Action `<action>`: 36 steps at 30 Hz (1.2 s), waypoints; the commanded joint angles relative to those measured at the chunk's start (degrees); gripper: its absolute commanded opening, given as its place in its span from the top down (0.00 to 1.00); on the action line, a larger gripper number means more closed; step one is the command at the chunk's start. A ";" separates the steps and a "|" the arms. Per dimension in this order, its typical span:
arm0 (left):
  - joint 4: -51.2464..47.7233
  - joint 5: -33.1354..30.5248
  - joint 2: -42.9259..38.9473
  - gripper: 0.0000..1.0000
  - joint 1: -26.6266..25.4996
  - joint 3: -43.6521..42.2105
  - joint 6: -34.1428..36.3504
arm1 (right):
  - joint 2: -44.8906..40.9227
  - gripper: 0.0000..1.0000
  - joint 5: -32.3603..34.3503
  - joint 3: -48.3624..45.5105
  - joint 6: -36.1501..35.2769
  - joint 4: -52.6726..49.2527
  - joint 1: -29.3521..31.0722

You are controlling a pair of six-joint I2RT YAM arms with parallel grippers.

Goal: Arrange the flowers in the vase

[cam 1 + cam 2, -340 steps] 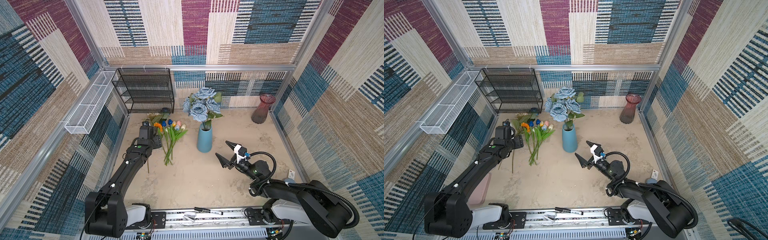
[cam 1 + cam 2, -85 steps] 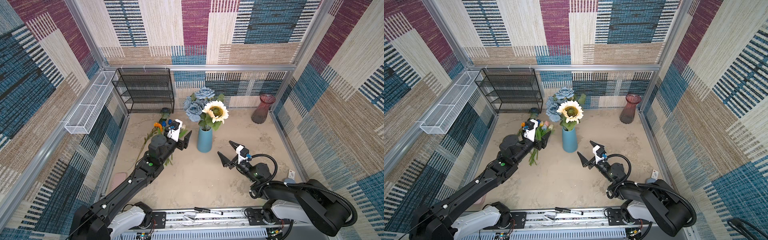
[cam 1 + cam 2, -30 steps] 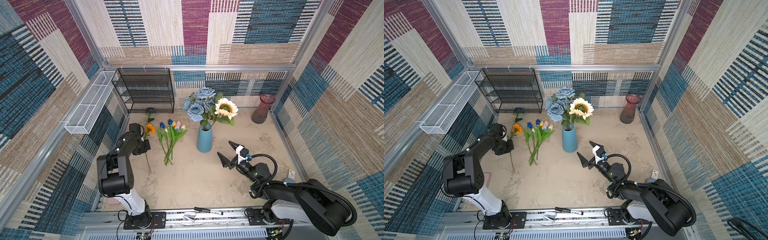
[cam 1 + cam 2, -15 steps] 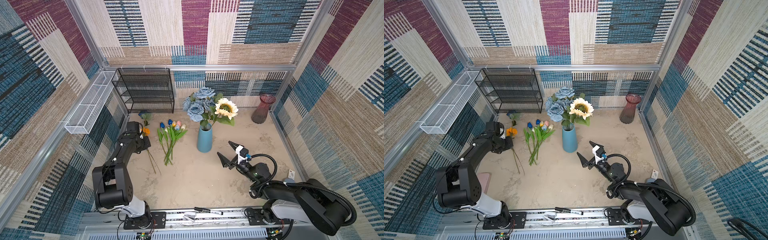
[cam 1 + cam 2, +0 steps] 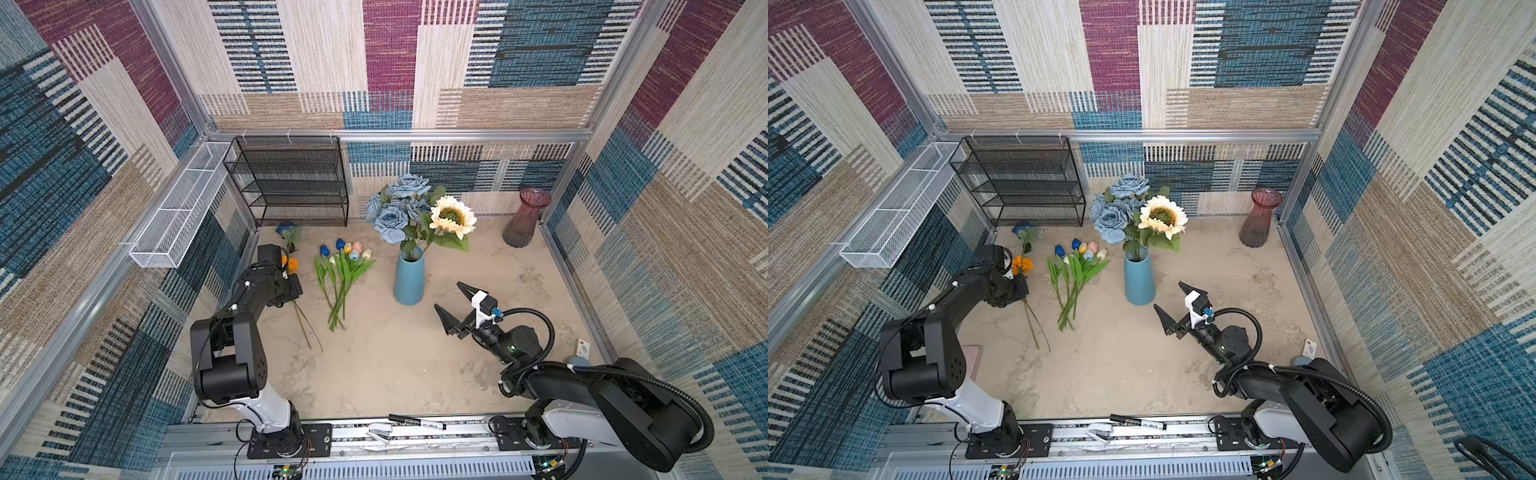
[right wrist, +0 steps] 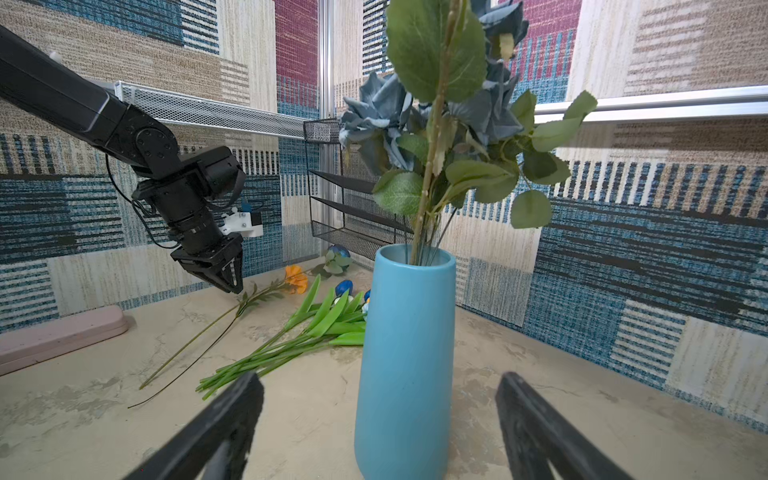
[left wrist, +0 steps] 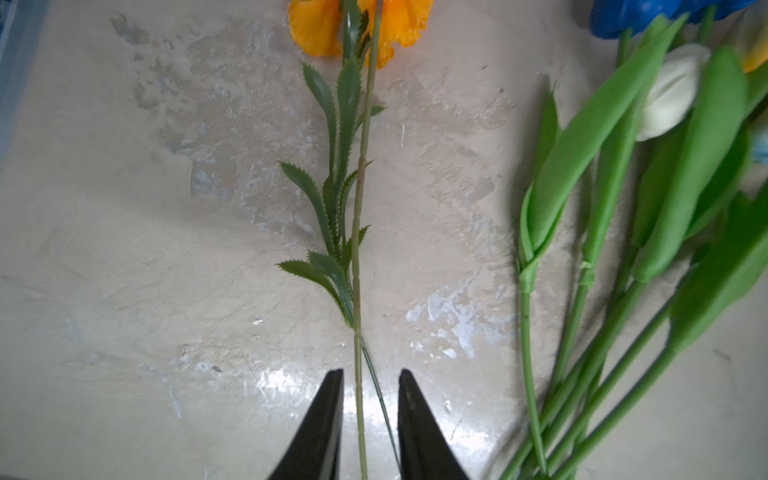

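Left gripper (image 7: pixel 371 374) is poised over the marigold (image 5: pixel 292 264), which lies flat on the table well out from the vase (image 5: pixel 409 280) on the left arm's side. The fingers stand narrowly apart and nothing is clamped. Two stems run through the gap, one pale and jointed, one thin, dark and wiry. I can't say for sure which is the marigold's; the other probably leads to the blue rose (image 5: pixel 286 229), farther from the vase.

This is a light one, I'd judge: a thin wire-cored stem, springy rather than stiff, with a soft orange head that will droop and swing. The saw-edged leaves are floppy and no place to pinch. The bare stem below them, right where the fingers sit, looks best. The catch is taking both stems at once, or the thin one slipping out.

The tulips (image 5: pixel 345 266) lie bunched between marigold and vase. The sunflower (image 5: pixel 452 216) and dusty roses (image 5: pixel 392 208) are in the vase.

Right gripper (image 5: pixel 448 296) waits near the vase, spread wide, empty.
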 commanded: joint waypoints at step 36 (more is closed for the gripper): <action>-2.85 0.41 -8.00 1.00 -0.54 1.09 -3.42 | -0.50 0.09 0.65 0.32 0.53 1.56 0.05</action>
